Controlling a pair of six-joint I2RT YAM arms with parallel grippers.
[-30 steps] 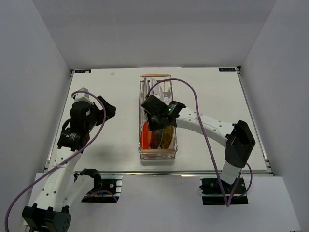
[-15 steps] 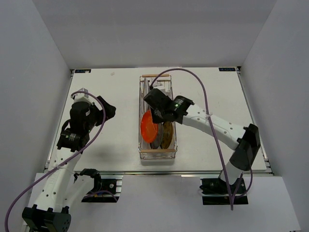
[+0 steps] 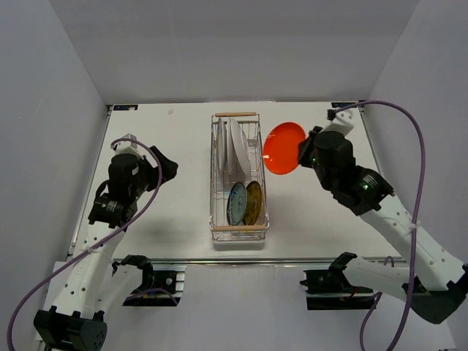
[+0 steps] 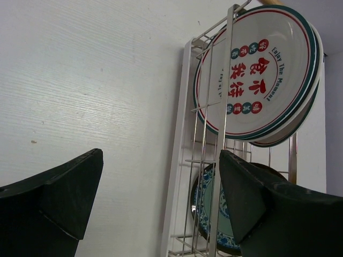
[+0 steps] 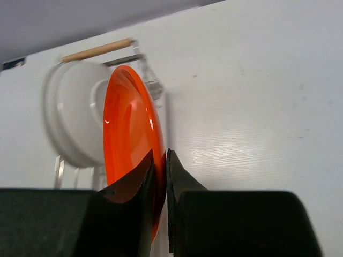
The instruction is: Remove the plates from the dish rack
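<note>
The dish rack (image 3: 239,228), a silver wire basket with wooden bar handles, lies lengthwise in the middle of the table. White plates (image 3: 235,143) stand in its far half, and a grey-teal patterned plate (image 3: 237,202) and a yellow dotted plate (image 3: 253,202) in its near half. My right gripper (image 3: 303,152) is shut on the rim of the small orange plate (image 3: 284,148), held in the air to the right of the rack. In the right wrist view the orange plate (image 5: 128,134) stands on edge between my fingers (image 5: 143,176). My left gripper (image 4: 161,182) is open, left of the rack (image 4: 211,160).
The white table (image 3: 161,212) is bounded by grey walls at the back and both sides. A purple cable loops over each arm. The green-rimmed white plate (image 4: 257,75) with red lettering stands in the rack in the left wrist view.
My right gripper closed on the orange plate, lifted it out of the near half of the rack, and carried it up and to the right. The left arm stayed still.
</note>
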